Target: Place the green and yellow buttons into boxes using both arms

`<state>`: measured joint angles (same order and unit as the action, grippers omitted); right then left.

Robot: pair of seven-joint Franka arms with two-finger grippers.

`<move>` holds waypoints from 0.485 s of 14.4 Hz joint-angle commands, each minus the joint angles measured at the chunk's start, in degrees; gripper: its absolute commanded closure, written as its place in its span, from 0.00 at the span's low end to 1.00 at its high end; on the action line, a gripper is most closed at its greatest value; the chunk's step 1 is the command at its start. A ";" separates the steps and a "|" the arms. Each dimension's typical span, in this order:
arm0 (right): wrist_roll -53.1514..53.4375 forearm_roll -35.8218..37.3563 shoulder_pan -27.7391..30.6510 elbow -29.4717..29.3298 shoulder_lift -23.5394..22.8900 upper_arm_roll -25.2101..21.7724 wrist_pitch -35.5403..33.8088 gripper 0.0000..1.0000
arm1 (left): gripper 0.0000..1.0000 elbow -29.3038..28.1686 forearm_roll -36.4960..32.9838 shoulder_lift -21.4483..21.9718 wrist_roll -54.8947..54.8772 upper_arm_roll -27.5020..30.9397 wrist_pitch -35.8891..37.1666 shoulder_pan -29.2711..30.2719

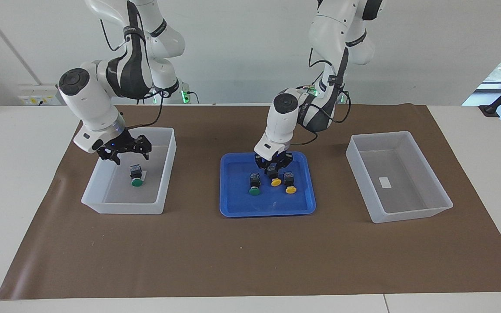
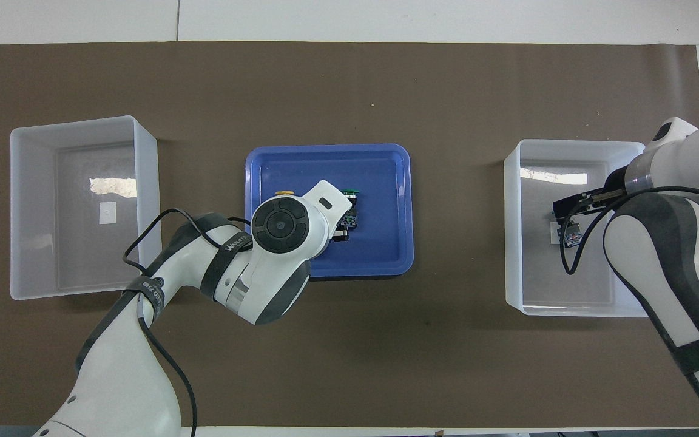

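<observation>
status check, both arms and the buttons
Left gripper shut on middle yellow button in blue tray. Right gripper open over box, green button dropped inside. Nothing blocking.

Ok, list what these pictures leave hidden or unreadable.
- Overhead view: the left arm's wrist covers the left end effector and the middle yellow button it is shut on; only the other yellow button's cap edge shows.
- Overhead view: the open right end effector hides the cap of the green button in the box.
- Both views: the label in the empty box is too small to read.
</observation>
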<state>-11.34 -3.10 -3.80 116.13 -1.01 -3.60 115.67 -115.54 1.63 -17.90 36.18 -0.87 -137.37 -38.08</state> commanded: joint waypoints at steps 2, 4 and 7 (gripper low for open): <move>10.51 -0.50 -7.25 -5.91 -0.74 0.26 -2.91 0.00 | 1.00 1.96 0.39 7.42 0.65 1.13 8.99 0.20; 17.98 -0.50 -11.74 -5.91 -1.18 0.26 0.07 0.00 | 1.00 7.31 0.48 11.38 0.04 1.04 20.33 3.35; 22.06 -1.02 -14.13 -6.09 -2.76 0.61 2.80 0.00 | 1.00 10.42 0.48 16.48 -7.04 1.39 28.72 11.86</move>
<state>9.76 -3.23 -18.27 110.83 -2.07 -3.14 116.90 -105.26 1.59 -4.52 34.45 0.44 -112.53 -31.55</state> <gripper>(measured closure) 0.000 0.599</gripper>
